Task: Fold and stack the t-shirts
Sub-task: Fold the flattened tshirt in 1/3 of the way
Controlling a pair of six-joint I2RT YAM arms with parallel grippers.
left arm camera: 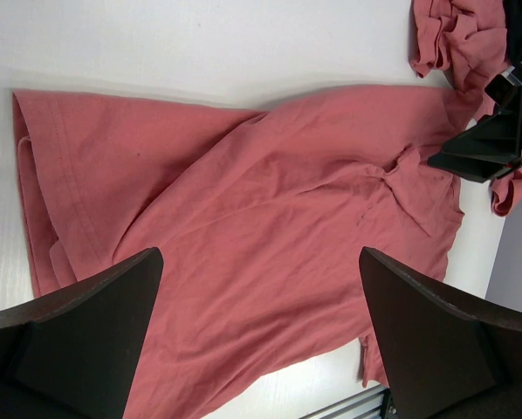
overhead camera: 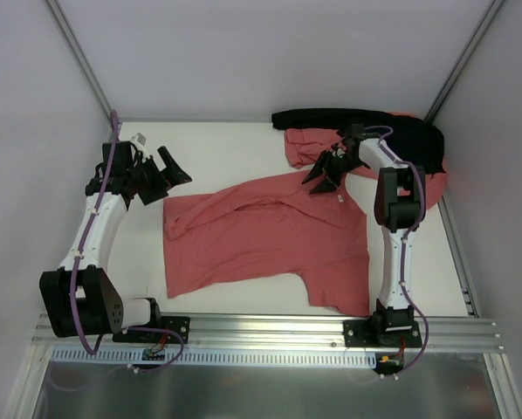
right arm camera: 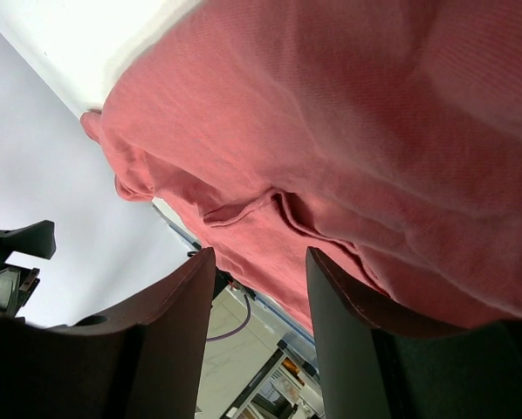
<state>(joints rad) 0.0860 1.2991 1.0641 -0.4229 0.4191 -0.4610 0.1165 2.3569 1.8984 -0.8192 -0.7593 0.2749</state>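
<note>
- The left pincer is released, jaws wide, above the bench beside the spread t-shirt.
- The right pincer is half-parted at that shirt's far edge; I cannot tell if it grasps cloth.
- The crumpled t-shirt lies at the back right.

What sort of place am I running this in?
Probably a lab test cell: a white table boxed in by plain white walls, two arms bolted to a metal rail.

T-shirt on table, shirt pile behind right
</note>
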